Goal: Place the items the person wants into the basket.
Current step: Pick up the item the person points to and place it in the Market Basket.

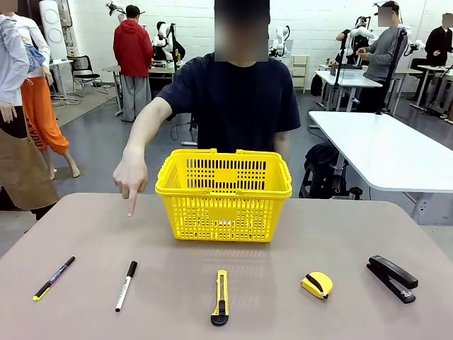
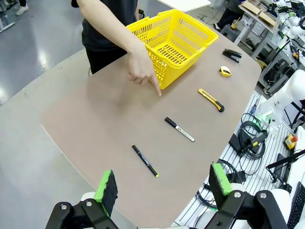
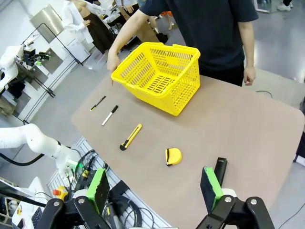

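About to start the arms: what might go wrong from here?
The person's pointing hand aims at bare table, not touching the white marker with black cap; the thin black pen with yellow tip lies next to it, so the wrong one may be picked.
That hand hangs beside the yellow slotted plastic basket, where an arm reaching in could hit it.

The front view sits low at the near edge, facing across the table (image 1: 368, 241) toward the person (image 1: 237, 99). The 2 wrist views hang high and well back over the near corners, angled down. All 3 share the basket (image 1: 223, 205) and the table.
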